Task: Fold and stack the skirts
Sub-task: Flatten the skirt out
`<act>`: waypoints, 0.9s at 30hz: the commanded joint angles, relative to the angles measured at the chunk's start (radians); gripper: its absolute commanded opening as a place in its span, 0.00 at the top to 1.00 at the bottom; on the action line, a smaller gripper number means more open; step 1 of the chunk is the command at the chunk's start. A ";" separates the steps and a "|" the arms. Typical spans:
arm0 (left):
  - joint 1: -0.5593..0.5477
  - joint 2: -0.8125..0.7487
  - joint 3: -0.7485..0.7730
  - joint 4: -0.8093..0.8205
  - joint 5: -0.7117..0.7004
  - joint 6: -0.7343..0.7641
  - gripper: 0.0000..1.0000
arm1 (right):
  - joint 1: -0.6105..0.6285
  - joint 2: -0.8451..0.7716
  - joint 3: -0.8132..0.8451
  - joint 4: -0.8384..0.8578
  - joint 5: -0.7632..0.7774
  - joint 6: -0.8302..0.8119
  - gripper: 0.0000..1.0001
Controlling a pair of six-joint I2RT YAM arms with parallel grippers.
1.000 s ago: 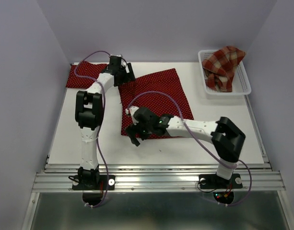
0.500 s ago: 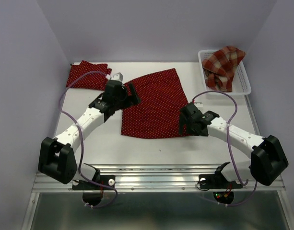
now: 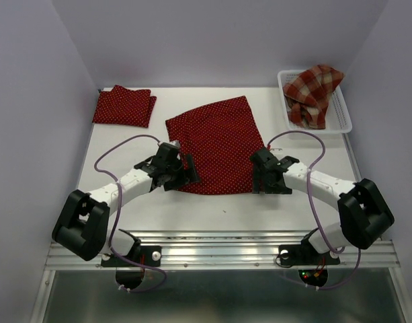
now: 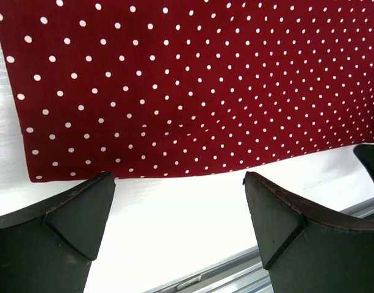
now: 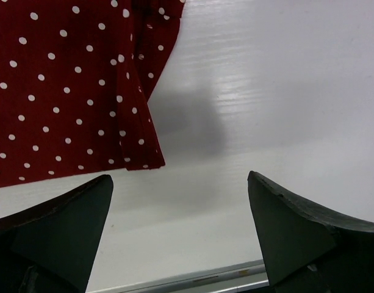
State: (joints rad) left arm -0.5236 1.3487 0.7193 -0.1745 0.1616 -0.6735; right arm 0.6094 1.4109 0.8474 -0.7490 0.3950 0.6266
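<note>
Top external view: I saw my left tool (image 3: 185,173) released, jaws wide, by the spread dotted skirt's (image 3: 219,148) near left corner, and my right tool (image 3: 259,178), likewise released, by its near right corner. A folded dotted skirt (image 3: 125,106) lay far left on the bench (image 3: 219,208); the plaid skirt (image 3: 312,91) sat in the basket (image 3: 341,122).

The top camera overlooks the whole flat white table (image 3: 246,212) from behind. Each wrist camera looks closely down at a near corner of the dark red polka-dot cloth skirt (image 3: 216,145) there.

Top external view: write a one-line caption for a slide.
Left end effector and right end effector, open, flank spread polka-dot skirt.
</note>
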 commanded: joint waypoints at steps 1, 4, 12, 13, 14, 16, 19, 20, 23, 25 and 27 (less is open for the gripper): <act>-0.001 0.010 -0.004 0.035 -0.013 -0.002 0.01 | -0.003 0.058 -0.002 0.134 0.010 -0.025 0.08; 0.000 0.036 -0.003 0.009 -0.037 -0.003 0.01 | -0.003 0.088 -0.002 0.166 0.027 -0.008 0.21; 0.002 0.092 0.002 -0.069 -0.146 -0.006 0.01 | -0.046 0.129 0.005 0.185 0.081 -0.008 0.75; 0.001 0.101 0.005 -0.075 -0.149 -0.006 0.01 | -0.046 0.117 0.004 0.175 0.082 -0.010 0.78; 0.000 0.105 0.005 -0.079 -0.151 -0.006 0.01 | -0.057 0.108 0.005 0.162 0.087 -0.011 0.79; 0.001 0.121 0.003 -0.094 -0.190 -0.030 0.01 | -0.075 0.089 0.019 0.113 0.113 -0.001 0.83; 0.000 0.136 0.009 -0.079 -0.189 -0.041 0.01 | -0.085 0.053 0.057 0.062 0.137 -0.040 0.90; 0.000 0.142 0.005 -0.074 -0.185 -0.041 0.01 | -0.085 0.043 0.068 0.036 0.169 -0.072 0.95; 0.000 0.171 0.009 -0.086 -0.204 -0.038 0.01 | -0.085 0.037 0.116 -0.010 0.253 -0.145 0.99; 0.000 0.184 0.011 -0.086 -0.200 -0.034 0.01 | -0.085 0.036 0.145 -0.027 0.280 -0.238 0.99; 0.000 0.194 0.012 -0.086 -0.197 -0.034 0.01 | -0.085 0.013 0.156 -0.021 0.301 -0.328 0.99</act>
State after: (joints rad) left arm -0.5285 1.4818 0.7620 -0.1883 0.0364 -0.7200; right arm 0.5362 1.4746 0.9558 -0.7071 0.5449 0.4782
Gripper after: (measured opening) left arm 0.985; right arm 0.042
